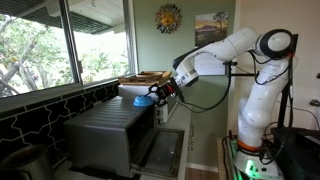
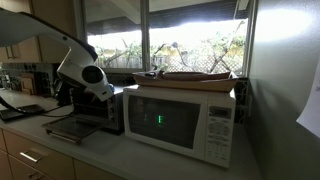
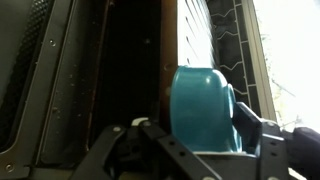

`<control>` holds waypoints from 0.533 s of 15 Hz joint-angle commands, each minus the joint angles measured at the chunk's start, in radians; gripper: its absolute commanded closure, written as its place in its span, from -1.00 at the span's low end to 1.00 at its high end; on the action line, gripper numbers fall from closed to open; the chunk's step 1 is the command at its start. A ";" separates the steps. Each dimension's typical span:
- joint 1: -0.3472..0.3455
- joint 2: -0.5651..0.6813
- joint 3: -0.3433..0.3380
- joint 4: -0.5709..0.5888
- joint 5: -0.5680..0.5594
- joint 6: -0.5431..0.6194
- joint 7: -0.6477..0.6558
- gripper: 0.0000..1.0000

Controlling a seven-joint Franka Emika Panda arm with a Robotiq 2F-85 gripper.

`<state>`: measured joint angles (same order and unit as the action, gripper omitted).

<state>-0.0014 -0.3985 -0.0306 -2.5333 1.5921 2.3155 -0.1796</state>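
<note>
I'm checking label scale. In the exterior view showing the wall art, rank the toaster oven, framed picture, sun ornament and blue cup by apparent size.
Largest to smallest:
1. toaster oven, though it is nearest the camera.
2 and 3. framed picture and sun ornament look about alike; I won't rank them.
4. blue cup.

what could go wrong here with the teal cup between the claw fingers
1. In the wrist view the teal cup sits off-centre in the claw, nearer one finger, so a closing grip may shove or tip it rather than hold it squarely.
2. In an exterior view the cup seems to be near the top edge of the silver oven; a nudge could send it off.
3. The wooden tray lies close by and might get bumped.
</note>
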 commanded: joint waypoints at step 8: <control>-0.053 -0.039 0.012 -0.008 -0.176 -0.098 0.160 0.22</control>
<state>-0.0341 -0.4291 -0.0280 -2.5256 1.4614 2.2528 -0.0641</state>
